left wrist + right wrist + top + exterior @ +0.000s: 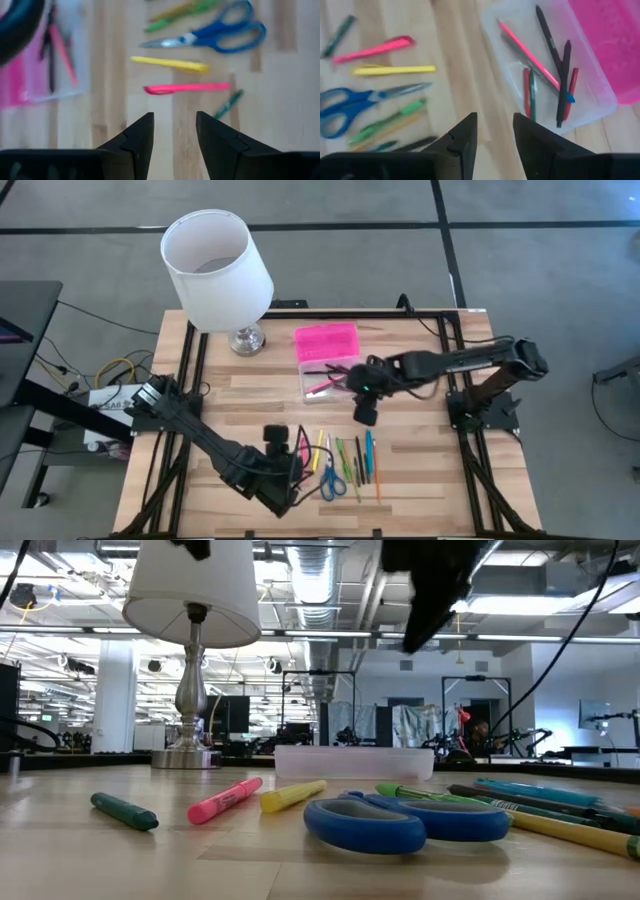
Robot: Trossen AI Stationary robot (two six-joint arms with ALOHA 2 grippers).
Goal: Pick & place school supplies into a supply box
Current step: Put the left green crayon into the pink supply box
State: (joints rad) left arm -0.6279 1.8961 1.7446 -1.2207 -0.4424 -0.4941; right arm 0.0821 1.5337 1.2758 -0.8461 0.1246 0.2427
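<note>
The supply box's clear base (325,380) stands on the table with several pens inside (545,70). Its pink lid (326,340) lies open on the far side. Loose supplies lie in a row near the front: a pink marker (185,88), a yellow marker (170,64), blue-handled scissors (215,35), a small green marker (227,104) and several pens (365,460). My left gripper (175,135) is open and empty above the table just left of the pink marker (296,468). My right gripper (495,135) is open and empty, raised between box and row (364,416).
A lamp with a white shade (215,265) and a metal foot (246,338) stands at the far left of the table, beside the box. Black frame rails (455,340) run along the table's sides. Bare wood (420,470) lies right of the pens.
</note>
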